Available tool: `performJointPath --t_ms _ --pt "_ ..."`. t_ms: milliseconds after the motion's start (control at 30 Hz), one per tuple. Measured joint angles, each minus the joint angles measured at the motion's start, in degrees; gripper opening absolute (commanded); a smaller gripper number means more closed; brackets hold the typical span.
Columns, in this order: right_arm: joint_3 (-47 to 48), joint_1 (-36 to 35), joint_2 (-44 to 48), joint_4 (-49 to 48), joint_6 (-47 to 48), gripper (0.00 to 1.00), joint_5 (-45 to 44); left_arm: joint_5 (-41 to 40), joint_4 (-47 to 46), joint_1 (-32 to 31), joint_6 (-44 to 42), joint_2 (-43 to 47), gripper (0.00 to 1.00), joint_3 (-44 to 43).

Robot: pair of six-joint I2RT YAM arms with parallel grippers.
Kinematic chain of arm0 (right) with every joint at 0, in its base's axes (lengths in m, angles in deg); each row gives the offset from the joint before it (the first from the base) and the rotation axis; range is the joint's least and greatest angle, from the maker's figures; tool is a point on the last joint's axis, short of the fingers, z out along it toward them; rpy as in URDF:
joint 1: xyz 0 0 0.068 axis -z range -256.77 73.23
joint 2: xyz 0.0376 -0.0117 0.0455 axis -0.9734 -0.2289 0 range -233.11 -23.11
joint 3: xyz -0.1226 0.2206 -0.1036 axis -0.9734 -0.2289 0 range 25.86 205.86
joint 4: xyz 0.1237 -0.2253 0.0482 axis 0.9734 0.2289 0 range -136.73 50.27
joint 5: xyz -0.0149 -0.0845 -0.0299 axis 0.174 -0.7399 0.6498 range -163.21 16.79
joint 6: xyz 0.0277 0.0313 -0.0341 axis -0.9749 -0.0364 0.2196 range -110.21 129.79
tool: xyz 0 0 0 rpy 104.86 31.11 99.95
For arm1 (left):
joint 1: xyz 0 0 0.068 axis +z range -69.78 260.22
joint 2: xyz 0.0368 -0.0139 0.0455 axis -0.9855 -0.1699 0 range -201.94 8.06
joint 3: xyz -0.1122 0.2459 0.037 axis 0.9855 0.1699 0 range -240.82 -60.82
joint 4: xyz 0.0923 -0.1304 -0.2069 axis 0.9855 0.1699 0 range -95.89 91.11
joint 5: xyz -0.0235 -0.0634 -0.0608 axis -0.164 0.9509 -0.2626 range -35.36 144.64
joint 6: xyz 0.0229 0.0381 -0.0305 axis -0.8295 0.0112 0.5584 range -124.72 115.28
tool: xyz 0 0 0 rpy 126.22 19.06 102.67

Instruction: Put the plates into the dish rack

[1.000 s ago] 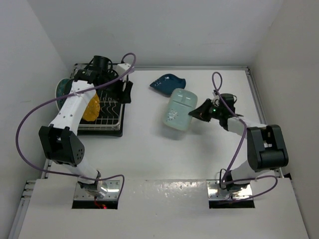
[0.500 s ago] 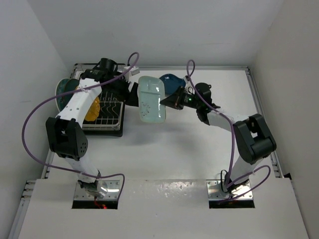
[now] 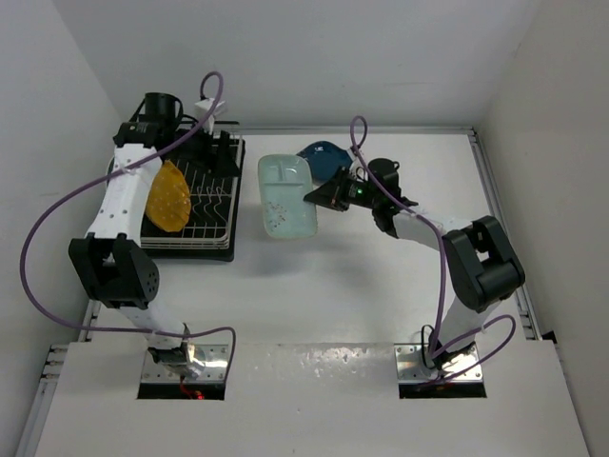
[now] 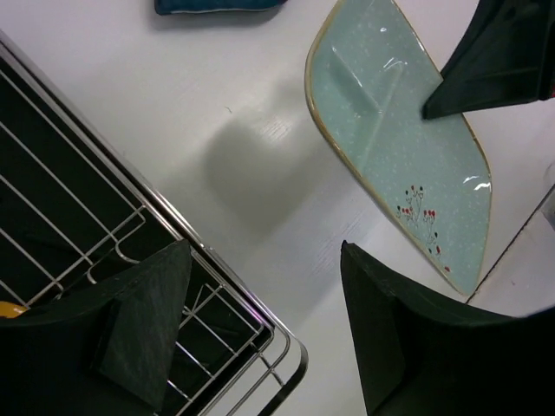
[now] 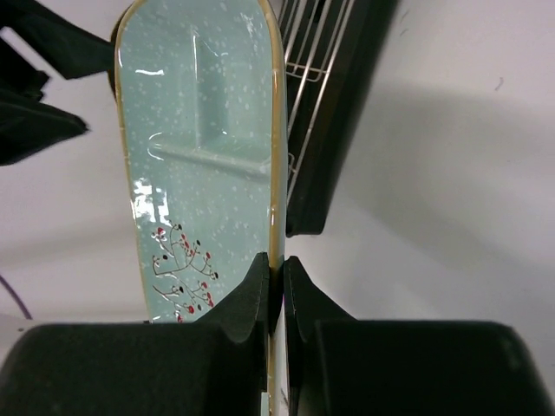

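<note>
My right gripper (image 3: 319, 196) is shut on the rim of the pale mint oblong plate (image 3: 285, 195) and holds it on edge just right of the dish rack (image 3: 195, 238). In the right wrist view the fingertips (image 5: 260, 277) pinch the plate's yellow rim (image 5: 199, 156), with the rack (image 5: 334, 95) beyond. My left gripper (image 3: 217, 152) is open and empty over the rack's near right corner. In its view (image 4: 260, 295) the rack corner (image 4: 260, 334) lies between the fingers and the mint plate (image 4: 390, 130) is ahead. The yellow scalloped plate (image 3: 166, 195) stands in the rack. The dark blue leaf plate (image 3: 324, 157) lies on the table.
The white table (image 3: 314, 286) is walled on three sides. The left arm's purple cable (image 3: 57, 214) loops left of the rack. The blue leaf plate's edge (image 4: 217, 5) shows at the top of the left wrist view. The floral and dark teal plates are hidden.
My right gripper has carried the mint plate left from the table's middle to beside the rack. My left gripper swung toward the plate, then back over the rack's near right corner.
</note>
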Motion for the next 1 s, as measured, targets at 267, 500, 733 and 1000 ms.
performJointPath --t_ms 267,500,733,1000 --pt "0.09 -0.04 0.0 1.73 1.36 0.0 -1.33 2.38 -1.73 -3.41 0.81 2.49 0.81 5.09" --pt "0.74 -1.27 -0.63 -0.13 0.11 0.0 -1.95 1.29 -3.52 -7.8 5.97 2.49 0.78 13.18" --pt "0.98 -3.37 -2.54 -1.99 -1.4 0.0 -2.67 -0.74 -6.45 -7.78 10.12 2.49 0.12 13.09" --pt "3.15 -5.62 -5.29 -3.54 -1.44 0.27 -2.75 -4.63 -7.65 -5.14 13.73 2.49 0.0 12.85"
